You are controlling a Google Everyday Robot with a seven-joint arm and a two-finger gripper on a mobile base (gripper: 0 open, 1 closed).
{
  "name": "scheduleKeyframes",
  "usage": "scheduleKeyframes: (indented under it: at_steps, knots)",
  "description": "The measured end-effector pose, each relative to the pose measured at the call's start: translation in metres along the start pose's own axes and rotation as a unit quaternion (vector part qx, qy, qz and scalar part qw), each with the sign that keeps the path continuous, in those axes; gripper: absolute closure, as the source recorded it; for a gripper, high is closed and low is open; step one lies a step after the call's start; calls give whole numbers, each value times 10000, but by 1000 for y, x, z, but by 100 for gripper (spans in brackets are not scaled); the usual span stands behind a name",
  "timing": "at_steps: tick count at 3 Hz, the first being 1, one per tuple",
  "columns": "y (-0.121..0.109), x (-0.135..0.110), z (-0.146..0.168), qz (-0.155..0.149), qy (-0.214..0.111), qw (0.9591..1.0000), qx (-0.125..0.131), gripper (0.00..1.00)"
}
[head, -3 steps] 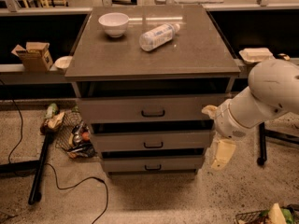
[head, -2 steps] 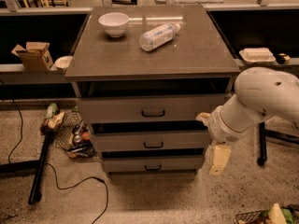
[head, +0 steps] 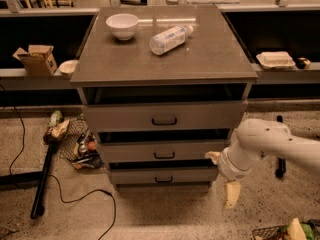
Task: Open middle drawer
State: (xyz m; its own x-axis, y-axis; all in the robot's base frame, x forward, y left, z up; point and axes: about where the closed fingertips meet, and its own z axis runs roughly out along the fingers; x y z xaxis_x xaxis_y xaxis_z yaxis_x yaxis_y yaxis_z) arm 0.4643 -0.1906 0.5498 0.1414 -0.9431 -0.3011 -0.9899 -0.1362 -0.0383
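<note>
Gripper (head: 223, 175) hangs low, fingers spread, right up against front corner of grey cabinet (head: 210, 54). Speckled stone-ish floor (head: 165, 216) straight below it and all around. Long low ledge (head: 20, 74) runs behind cabinet, higher in frame than gripper, pretty dark recess above it. Way off across cabinet from gripper: black cable (head: 75, 199) snaking on floor, wire basket (head: 72, 144) of junk, cardboard box (head: 37, 59) on ledge. Light dim, warm yellowish.

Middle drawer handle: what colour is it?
Black handle on the grey middle drawer, camera view; gripper sits beside its right end.
</note>
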Motion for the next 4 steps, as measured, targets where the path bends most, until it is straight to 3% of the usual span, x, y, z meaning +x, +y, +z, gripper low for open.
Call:
scheduleKeyframes:
  at_steps: [1,3,4]
  knots:
    - [-7,22,62,19,-443,9990,-85,0]
    - [-18,23,64,-148,-355,9993,43,0]
    - [-55,30,70,-568,-164,9975,383,0]
